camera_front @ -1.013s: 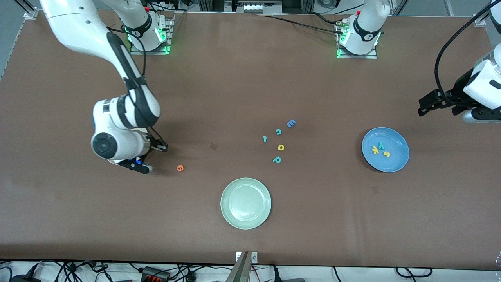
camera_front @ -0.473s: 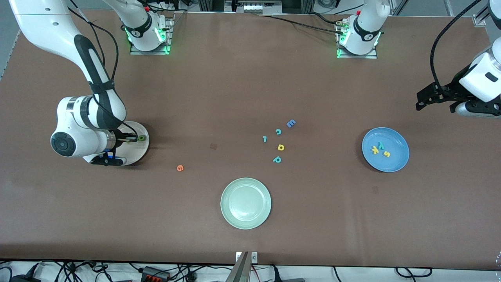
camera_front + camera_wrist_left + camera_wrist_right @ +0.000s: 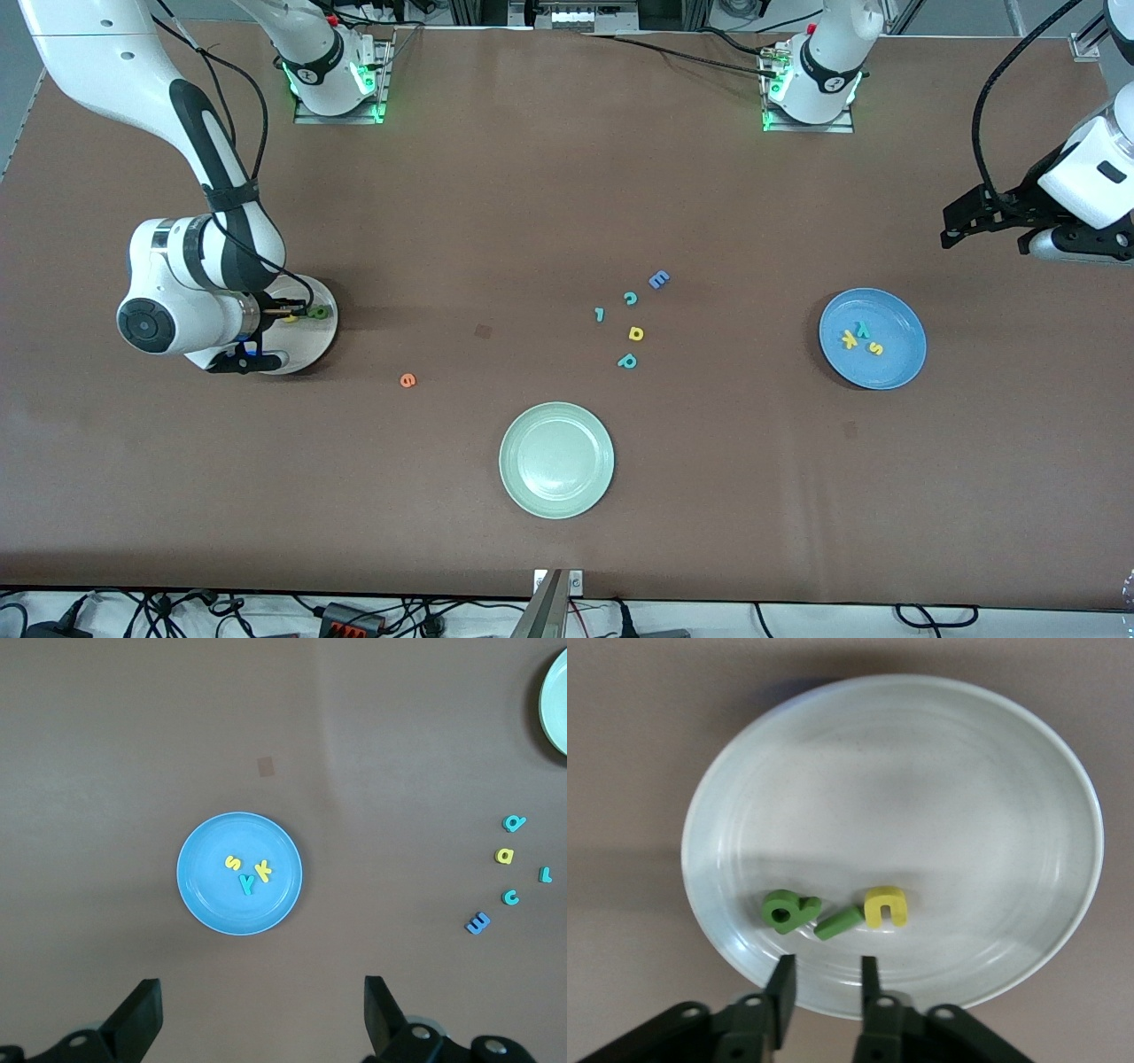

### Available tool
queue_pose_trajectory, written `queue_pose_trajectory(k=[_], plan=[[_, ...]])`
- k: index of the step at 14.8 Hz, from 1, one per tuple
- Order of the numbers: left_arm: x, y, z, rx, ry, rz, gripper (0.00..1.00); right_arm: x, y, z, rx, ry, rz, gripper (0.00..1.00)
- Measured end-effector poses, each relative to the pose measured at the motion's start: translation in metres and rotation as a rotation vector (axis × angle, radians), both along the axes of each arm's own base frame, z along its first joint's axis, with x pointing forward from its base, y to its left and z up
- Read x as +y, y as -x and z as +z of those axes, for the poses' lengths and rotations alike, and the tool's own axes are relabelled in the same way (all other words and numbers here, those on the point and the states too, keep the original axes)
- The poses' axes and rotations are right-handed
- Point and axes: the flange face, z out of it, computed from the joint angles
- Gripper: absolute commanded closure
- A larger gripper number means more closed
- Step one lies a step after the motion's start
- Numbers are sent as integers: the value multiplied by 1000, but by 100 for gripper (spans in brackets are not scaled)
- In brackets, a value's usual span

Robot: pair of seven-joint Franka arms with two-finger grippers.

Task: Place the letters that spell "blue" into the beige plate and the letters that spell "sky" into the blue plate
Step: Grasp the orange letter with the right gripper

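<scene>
Beige plate (image 3: 321, 330) largely under right arm, perhaps half.

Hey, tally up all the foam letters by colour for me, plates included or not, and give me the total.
Green letters: 2
Yellow letters: 4
Teal letters: 4
Orange letters: 1
Blue letters: 1
Total: 12

A: The table (image 3: 567, 177) looks like matt brown cloth or paper, smooth, no shine.

B: The beige plate (image 3: 992, 771) is glossy, glazed-looking, with soft reflections. The blue plate (image 3: 199, 895) and green plate (image 3: 556, 460) have a milder sheen.

A: And the letters, b (image 3: 788, 910), l (image 3: 839, 922), u (image 3: 886, 905)?

B: Matt and soft-edged, like foam. The arms' shells look like smooth glossy white plastic; the right gripper (image 3: 824, 988) fingers are matt black.
</scene>
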Motion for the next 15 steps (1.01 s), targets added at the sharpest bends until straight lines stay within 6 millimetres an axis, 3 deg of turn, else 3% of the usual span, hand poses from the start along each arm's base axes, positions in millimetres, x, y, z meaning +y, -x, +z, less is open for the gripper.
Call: queue_pose_trajectory(k=[2,7,12,15], plan=[[0,0,0,0,0,-2,0,21,-7,13,-33,-11,31,0],[-1,0,0,0,0,-3,0,115,-36,55,-153,-31,157,0],[-1,0,0,-1,0,-4,0,160,-54,29,-176,-39,180,0],[-3,0,1,-1,0,-8,0,172,-63,7,-216,-47,185,0]])
